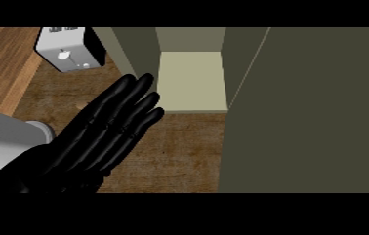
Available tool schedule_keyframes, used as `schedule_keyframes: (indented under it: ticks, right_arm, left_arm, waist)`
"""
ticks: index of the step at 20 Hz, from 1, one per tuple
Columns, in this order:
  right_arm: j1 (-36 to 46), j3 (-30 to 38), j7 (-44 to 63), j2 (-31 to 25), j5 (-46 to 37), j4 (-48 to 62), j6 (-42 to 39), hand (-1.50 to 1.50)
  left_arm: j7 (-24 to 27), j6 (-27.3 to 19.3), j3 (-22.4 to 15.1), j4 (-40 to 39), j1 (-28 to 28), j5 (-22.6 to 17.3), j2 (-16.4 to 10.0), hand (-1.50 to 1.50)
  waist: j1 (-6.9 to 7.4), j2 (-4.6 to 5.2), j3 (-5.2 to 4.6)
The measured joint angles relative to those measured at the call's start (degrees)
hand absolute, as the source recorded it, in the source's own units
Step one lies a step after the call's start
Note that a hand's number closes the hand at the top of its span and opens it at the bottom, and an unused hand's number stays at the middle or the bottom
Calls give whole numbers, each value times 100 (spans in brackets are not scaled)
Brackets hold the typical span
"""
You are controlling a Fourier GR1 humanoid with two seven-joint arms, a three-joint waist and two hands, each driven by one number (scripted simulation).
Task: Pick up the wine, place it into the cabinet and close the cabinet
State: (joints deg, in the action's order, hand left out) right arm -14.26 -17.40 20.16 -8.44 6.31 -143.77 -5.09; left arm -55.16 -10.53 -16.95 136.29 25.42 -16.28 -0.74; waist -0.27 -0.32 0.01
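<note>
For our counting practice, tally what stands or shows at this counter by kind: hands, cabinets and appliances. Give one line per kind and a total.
hand: 1
cabinet: 1
appliance: 1
Total: 3

Steep downward view. A dark brown mottled wooden worktop (180, 148) fills the lower centre. Along its left margin runs a paler orange-brown plank strip (16, 63). At top left stands a white box-shaped appliance (63, 51) with a black side panel; its type cannot be told with certainty. An olive-grey cabinet (137, 46) stands on the worktop at top centre with its interior exposed: a pale cream shelf floor (191, 83) lies between darker side walls. A large plain olive-grey panel (302, 112), apparently the open door, occupies the right. Lighting is soft and even.
</note>
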Motion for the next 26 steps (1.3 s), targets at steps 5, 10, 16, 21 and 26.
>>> schedule_keyframes:
  ticks: [5, 10, 16, 21, 26]
  right_arm:
    - [104, 34, 179, -38, -22, -35, 94, -150]
    - [170, 53, 242, -65, -38, -44, 126, -150]
    - [337, -112, 403, -42, -71, -54, 245, -150]
    - [371, -215, 495, -56, -102, -63, 320, -150]
    - [467, -247, 546, -64, -132, -61, 391, -150]
  left_arm:
    - [-129, -78, 151, 53, 45, 85, -134, -150]
    - [-231, -59, 458, 65, 71, 106, -321, -150]
    - [-159, 119, 958, 3, 83, 51, -530, -150]
    - [-150, 317, 1549, -72, 145, -181, -804, -150]
    - [80, 773, 2144, -251, -54, -698, -1066, -150]
  waist:
    - [2, -4, -2]
    - [-5, -3, -3]
    - [-19, 6, -6]
    - [-29, 6, -7]
    - [-27, 12, -9]
